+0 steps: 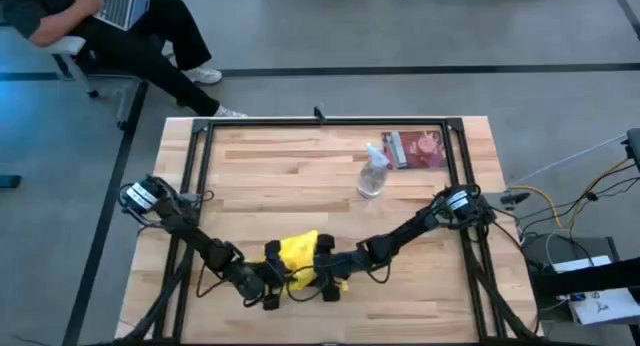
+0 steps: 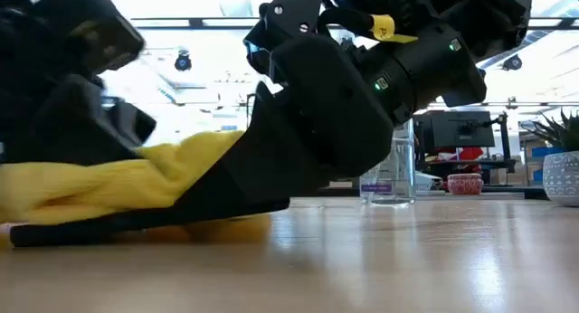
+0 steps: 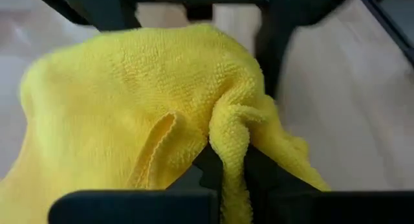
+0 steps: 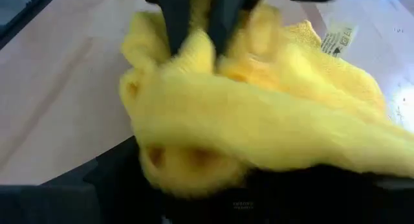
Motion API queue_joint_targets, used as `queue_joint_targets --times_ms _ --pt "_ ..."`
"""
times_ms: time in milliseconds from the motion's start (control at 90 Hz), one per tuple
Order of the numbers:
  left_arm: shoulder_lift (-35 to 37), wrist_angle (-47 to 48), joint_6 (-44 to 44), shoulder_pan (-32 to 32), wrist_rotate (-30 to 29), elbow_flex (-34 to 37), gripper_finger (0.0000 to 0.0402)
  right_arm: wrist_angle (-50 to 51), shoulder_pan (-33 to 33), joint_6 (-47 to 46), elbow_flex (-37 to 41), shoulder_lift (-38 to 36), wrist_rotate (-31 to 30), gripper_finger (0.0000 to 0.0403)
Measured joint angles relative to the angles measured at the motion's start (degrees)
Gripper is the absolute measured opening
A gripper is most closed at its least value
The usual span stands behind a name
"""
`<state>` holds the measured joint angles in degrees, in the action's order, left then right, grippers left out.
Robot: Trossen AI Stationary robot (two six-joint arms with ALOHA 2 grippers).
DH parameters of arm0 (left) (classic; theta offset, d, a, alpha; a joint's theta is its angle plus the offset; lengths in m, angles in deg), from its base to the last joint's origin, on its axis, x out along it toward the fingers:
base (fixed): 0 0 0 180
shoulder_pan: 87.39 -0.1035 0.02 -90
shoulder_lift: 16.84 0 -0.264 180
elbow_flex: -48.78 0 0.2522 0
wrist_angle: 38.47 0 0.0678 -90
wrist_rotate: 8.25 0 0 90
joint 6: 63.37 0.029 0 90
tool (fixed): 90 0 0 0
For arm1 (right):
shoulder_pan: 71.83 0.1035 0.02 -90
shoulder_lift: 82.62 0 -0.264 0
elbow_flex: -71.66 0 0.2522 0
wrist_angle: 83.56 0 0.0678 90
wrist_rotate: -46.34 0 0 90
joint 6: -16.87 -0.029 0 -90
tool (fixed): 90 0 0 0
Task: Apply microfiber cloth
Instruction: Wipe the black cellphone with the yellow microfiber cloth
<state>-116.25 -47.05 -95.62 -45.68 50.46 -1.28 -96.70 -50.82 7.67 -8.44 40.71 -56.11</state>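
The yellow microfiber cloth (image 1: 296,254) lies bunched near the front edge of the wooden table (image 1: 290,166). The left gripper (image 1: 268,278) and the right gripper (image 1: 328,271) both pinch it, one from each side. The spray bottle (image 1: 372,174) and a small packet (image 1: 415,148) sit side by side near the back edge.
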Motion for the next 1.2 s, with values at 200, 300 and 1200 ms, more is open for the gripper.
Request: queue_joint_targets --times_ms 200,300,1200 --pt "4.41 14.41 -9.52 3.26 0.09 -0.06 0.0007 0.34 -0.04 -0.16 -0.04 0.0 -0.83 0.0319" --pt "5.79 18.33 -11.0 3.57 -1.4 0.21 0.0007 0.42 -0.06 -0.23 -0.04 0.0 -1.18 0.0319" --pt "-2.84 -6.2 10.01 -6.0 -6.58 0.56 0.0007 1.34 0.01 0.05 -0.04 0.02 -0.31 0.0319"
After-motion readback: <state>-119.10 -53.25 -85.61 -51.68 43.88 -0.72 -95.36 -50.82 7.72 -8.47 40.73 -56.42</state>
